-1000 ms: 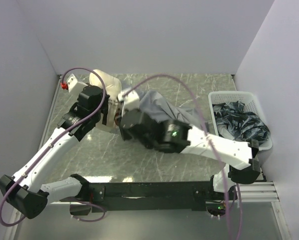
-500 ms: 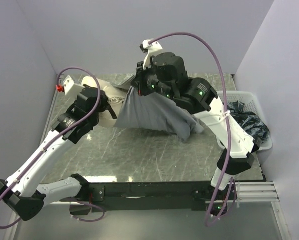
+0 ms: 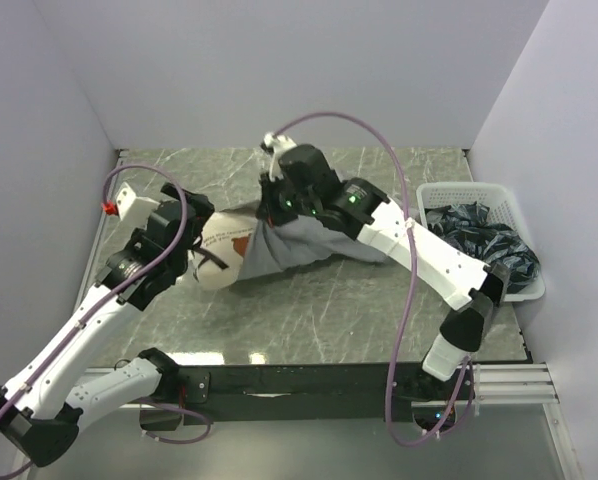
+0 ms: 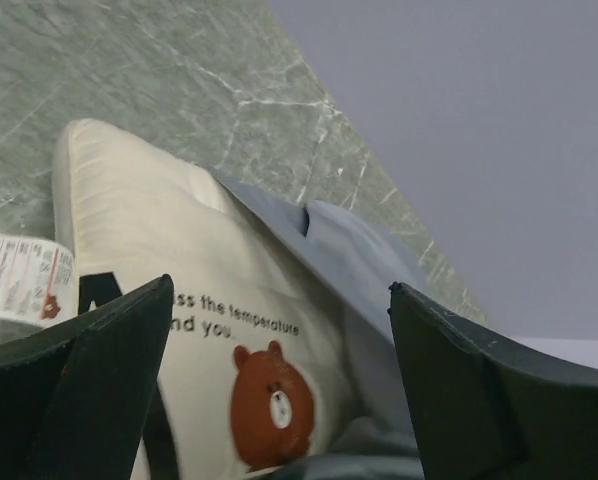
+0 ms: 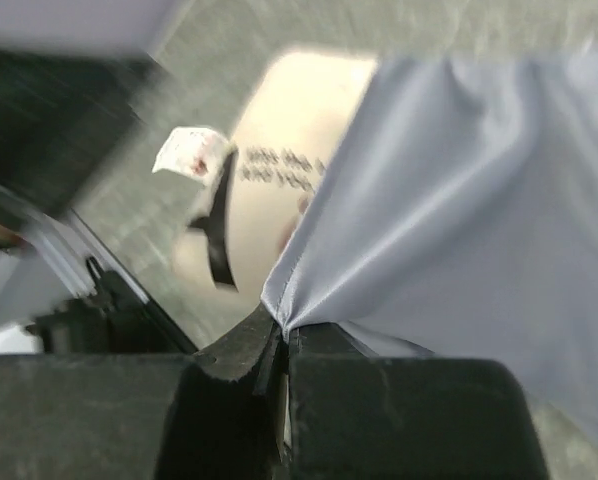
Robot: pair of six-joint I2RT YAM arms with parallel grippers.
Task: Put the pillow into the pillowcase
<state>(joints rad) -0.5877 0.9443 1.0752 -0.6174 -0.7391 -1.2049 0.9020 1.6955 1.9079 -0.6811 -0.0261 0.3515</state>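
Observation:
The cream pillow lies at the table's left middle, its end with the brown bear and black lettering showing. The grey pillowcase covers its right part and stretches to the right. My left gripper stands open just off the pillow's bare end, with the pillow beyond its open fingertips and no grip on it. My right gripper is shut on the pillowcase's hem, holding the pillowcase over the pillow.
A white basket filled with dark crumpled fabric stands at the table's right edge. Pale walls close in the back and both sides. A white label and a black strap hang from the pillow's end.
My left gripper has opened and let go of the pillow. The right arm rose with the pillowcase, then came down to the left, drawing the case over the pillow.

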